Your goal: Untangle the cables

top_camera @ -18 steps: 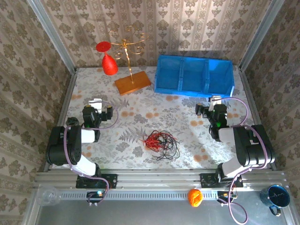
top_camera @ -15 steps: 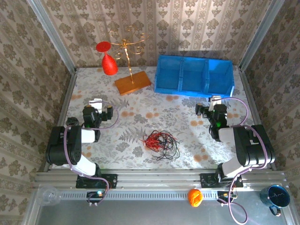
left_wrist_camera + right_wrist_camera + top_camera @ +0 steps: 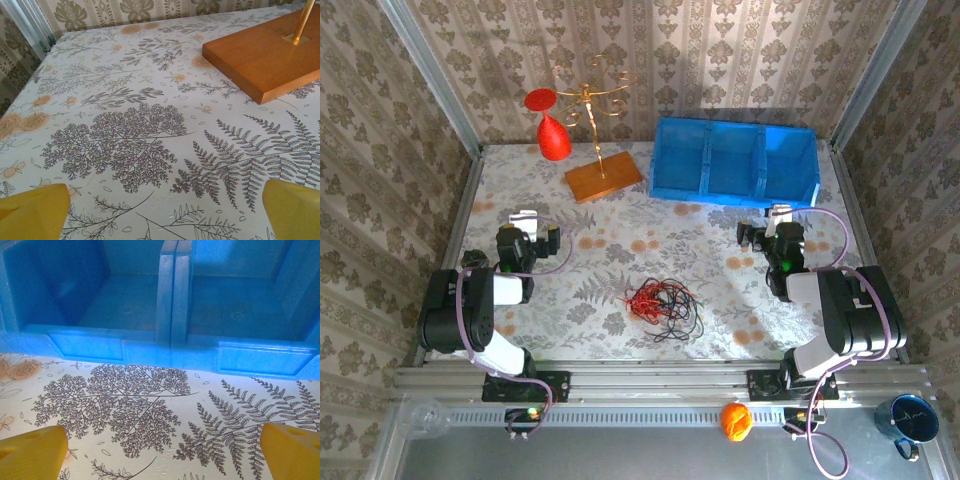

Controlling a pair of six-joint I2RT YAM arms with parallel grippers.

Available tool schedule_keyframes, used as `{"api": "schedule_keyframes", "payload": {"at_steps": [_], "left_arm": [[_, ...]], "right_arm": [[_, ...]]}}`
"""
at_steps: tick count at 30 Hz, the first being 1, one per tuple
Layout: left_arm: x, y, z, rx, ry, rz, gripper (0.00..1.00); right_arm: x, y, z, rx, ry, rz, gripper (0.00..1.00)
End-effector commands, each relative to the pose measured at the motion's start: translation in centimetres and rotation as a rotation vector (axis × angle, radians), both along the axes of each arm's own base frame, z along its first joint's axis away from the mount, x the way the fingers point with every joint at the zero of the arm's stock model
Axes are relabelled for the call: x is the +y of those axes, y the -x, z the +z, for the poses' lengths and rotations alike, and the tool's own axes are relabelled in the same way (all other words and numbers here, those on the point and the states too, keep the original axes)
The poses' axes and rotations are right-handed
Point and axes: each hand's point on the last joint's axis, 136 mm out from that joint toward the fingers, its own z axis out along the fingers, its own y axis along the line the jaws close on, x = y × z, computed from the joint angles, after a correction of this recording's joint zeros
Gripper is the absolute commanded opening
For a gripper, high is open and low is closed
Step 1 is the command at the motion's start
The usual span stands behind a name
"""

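Nothing has changed in the last half second. Both arms sit where they were, and the cables (image 3: 660,302) keep the same outline, so the untangling has not started. The cables lie on the tabletop (image 3: 610,250) as one small knot of red and black wire. They are on the near side of the blue bin (image 3: 735,190), well apart from it and roughly in line with its left compartment, and a few black loops trail off on the side away from the bin. The right fingers (image 3: 30,450) are spread wide with nothing between them. They hover low, near the bin's front wall (image 3: 170,347), and point at the divider between two of its compartments rather than at the wires. The left fingers (image 3: 32,212) are just as wide apart and just as empty. They are well to the left of the bin and face the wooden base (image 3: 260,60) of the gold stand, which stands just beside the bin's left end. Neither pair touches a cable, and both point toward the bin's side of the tabletop, away from the knot. As I judge it, the whole job is still ahead. Each arm will have to turn back from the bin toward the tangle. Then one pair can pin a strand while the other draws a loose loop clear.
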Motion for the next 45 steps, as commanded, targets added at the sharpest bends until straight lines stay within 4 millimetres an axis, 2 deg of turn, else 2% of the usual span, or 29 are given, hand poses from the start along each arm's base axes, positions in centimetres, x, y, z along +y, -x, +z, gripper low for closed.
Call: {"api": "schedule_keyframes", "payload": {"at_steps": [1, 14, 19, 22, 24, 25, 28, 31, 32, 34, 35, 36, 38, 39, 40, 42, 44, 45], "left_arm": [[0.0, -0.3, 0.6, -0.024, -0.011, 0.000, 1.00], [0.1, -0.4, 0.6, -0.019, -0.001, 0.000, 1.00], [0.9, -0.2, 1.0, -0.034, 0.016, 0.035, 1.00], [0.9, 1.2, 3.4, -0.105, -0.021, 0.066, 1.00], [-0.4, 2.4, 5.6, -0.151, -0.080, 0.043, 1.00], [-1.1, 3.0, 6.8, -0.164, -0.092, 0.027, 1.00], [-2.6, 4.2, 10.8, -0.182, -0.092, 0.007, 1.00], [-3.5, 5.6, 16.5, -0.209, 0.007, 0.056, 1.00], [-3.8, 6.2, 17.6, -0.184, 0.038, 0.063, 1.00], [-4.2, 7.8, 20.2, -0.137, 0.175, 0.091, 1.00], [-4.3, 8.4, 20.9, -0.110, 0.260, 0.100, 1.00], [-4.6, 9.3, 21.1, -0.071, 0.334, 0.088, 1.00], [-6.7, 10.6, 21.6, -0.049, 0.411, -0.055, 1.00], [-6.8, 10.9, 21.1, -0.060, 0.523, -0.041, 1.00], [-7.0, 11.1, 20.0, -0.066, 0.621, -0.043, 1.00], [-8.1, 11.5, 17.3, -0.028, 0.729, -0.103, 1.00], [-9.2, 11.8, 13.8, 0.108, 0.785, -0.085, 0.91], [-10.7, 12.1, 12.0, 0.199, 0.770, -0.124, 0.85]], "right_arm": [[0.1, -0.5, 0.6, -0.017, 0.013, 0.015, 1.00], [0.1, -0.5, 0.6, -0.018, 0.014, 0.014, 1.00], [0.0, -0.5, 0.6, -0.015, 0.010, 0.012, 1.00], [-2.2, -0.2, 2.1, -0.021, 0.016, -0.130, 1.00], [-2.8, -0.2, 3.4, 0.023, 0.021, -0.169, 1.00], [-2.6, -0.4, 5.1, 0.013, 0.024, -0.153, 1.00], [-2.2, 0.0, 8.4, 0.083, 0.058, -0.180, 1.00], [-1.2, 1.5, 12.5, 0.200, 0.026, -0.217, 1.00], [-0.6, 2.0, 13.4, 0.232, -0.029, -0.207, 1.00], [-0.3, 3.4, 14.0, 0.271, -0.233, -0.287, 1.00], [-0.4, 4.2, 13.2, 0.297, -0.333, -0.338, 1.00], [0.7, 4.3, 12.4, 0.320, -0.428, -0.275, 1.00], [3.2, 4.6, 11.1, 0.355, -0.574, -0.137, 0.82], [5.0, 5.1, 10.8, 0.386, -0.610, -0.061, 0.71], [6.8, 5.5, 10.6, 0.416, -0.596, 0.026, 0.66], [9.0, 7.0, 9.8, 0.495, -0.476, 0.071, 0.60], [11.7, 9.0, 8.6, 0.569, -0.347, 0.136, 0.56], [13.6, 10.1, 8.1, 0.596, -0.314, 0.198, 0.58]]}}
